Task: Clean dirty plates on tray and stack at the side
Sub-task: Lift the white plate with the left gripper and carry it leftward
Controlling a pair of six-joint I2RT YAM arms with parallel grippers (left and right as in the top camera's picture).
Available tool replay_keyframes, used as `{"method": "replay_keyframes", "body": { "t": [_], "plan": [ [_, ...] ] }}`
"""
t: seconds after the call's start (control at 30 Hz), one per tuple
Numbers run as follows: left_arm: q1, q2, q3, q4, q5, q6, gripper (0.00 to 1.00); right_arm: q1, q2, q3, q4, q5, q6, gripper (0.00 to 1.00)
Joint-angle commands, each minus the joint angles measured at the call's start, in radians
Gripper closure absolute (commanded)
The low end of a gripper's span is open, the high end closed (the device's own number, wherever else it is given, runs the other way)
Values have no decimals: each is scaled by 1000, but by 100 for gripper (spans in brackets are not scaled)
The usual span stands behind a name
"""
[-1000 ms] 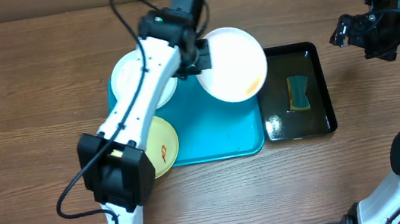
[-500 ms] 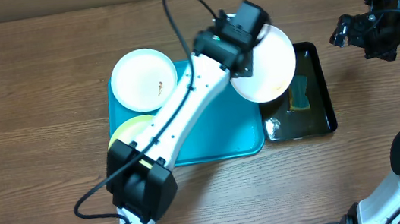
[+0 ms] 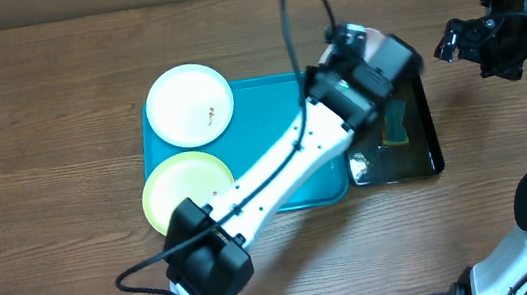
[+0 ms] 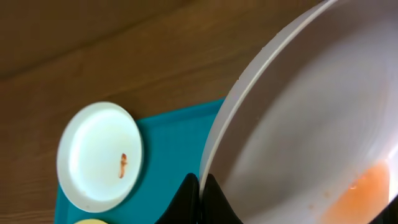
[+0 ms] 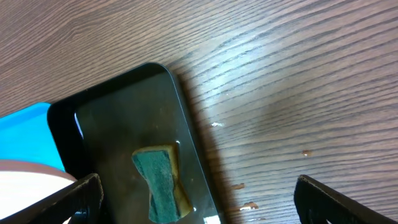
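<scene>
While the left end effector [image 4: 200, 190] clamps a plate [image 4: 298, 118], right end effector [image 5: 196, 193] gapes.

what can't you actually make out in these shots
Held round white plate: overhead, the left arm covers nearly all of it; left wrist view cuts off its right side.
Pale yellow-green round plate: the arm crosses its lower right edge overhead, so any smear there is hidden.
Green sponge in the glossy black tray: lower end cut off by the right wrist frame's bottom edge.
</scene>
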State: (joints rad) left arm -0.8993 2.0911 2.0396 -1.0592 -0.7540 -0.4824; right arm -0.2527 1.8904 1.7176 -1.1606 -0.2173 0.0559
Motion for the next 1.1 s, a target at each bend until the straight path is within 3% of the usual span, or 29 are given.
{"method": "replay_keyframes", "body": {
  "t": [0.0, 0.3, 0.47, 0.67, 0.93, 1.07],
  "plan": [
    [-63, 9, 27, 30, -202, 49, 96, 3, -7, 10, 3, 8, 4, 0],
    [-156, 15, 23, 120, -374, 198, 96, 3, -7, 10, 3, 8, 4, 0],
    [-158, 15, 11, 128, -410, 218, 96, 3, -7, 10, 3, 8, 4, 0],
    [-163, 15, 11, 133, -575, 236, 96, 3, -7, 10, 3, 8, 4, 0],
    [-153, 15, 10, 140, -484, 209, 96, 3, -7, 10, 3, 8, 4, 0],
    [-110, 15, 10, 135, -299, 174, 96, 3, -7, 10, 3, 8, 4, 0]
  ]
}}
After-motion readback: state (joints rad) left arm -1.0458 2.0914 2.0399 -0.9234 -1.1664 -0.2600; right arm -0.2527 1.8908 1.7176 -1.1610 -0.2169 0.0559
